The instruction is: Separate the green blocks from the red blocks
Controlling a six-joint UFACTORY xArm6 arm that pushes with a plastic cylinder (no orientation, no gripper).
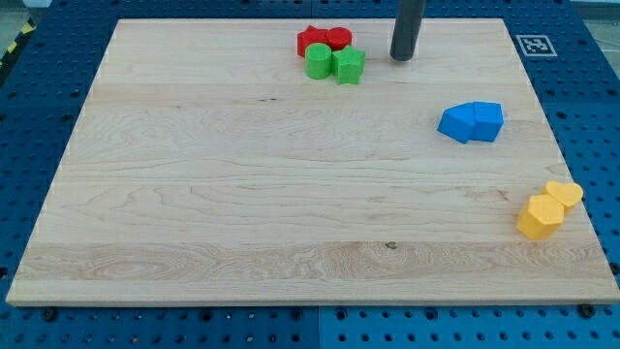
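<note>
Two red blocks sit touching near the view's top centre: a red star-like block [312,40] on the left and a red round block [338,38] on the right. Just below them, touching, are a green round block [319,61] and a green star-like block [349,66]. The four form one tight cluster. My tip [402,57] is the lower end of the dark rod, to the right of the cluster, about a block's width from the green star-like block, not touching any block.
Two blue blocks [472,122] lie together at the right. Two yellow blocks [548,207] lie together near the lower right edge. The wooden board [242,194] rests on a blue perforated table; a marker tag [535,45] sits at the top right.
</note>
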